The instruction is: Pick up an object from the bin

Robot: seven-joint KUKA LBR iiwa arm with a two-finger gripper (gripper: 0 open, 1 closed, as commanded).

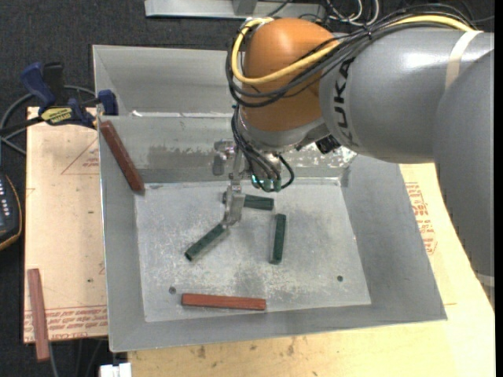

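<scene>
Near the middle of the grey metal bin (pixel 157 293), a little toward 12 o'clock, the gripper (pixel 233 213) hangs under the arm's orange cover (pixel 283 61). Its tip overlaps the upper end of a dark green stick (pixel 203 245), so that end is hard to make out. Whether the tool stands apart, together or clamped on the stick cannot be told, and contact cannot be confirmed. That stick lies flat on the floor with its long axis running from 2 o'clock at the tip down to 8 o'clock.

A short green stick (pixel 259 203) lies crosswise just at 3 o'clock of the tip, its near end hidden behind the tool. Another green stick (pixel 277 239) lies at 4 o'clock, nearly along the 12-to-6 line. At 6 o'clock, well apart, a red-brown stick (pixel 224 301) lies crosswise near the front wall. At 10 o'clock a second red-brown stick (pixel 122 158) leans tilted against the left wall. The arm's bulk covers the bin's corner at 2 o'clock.
</scene>
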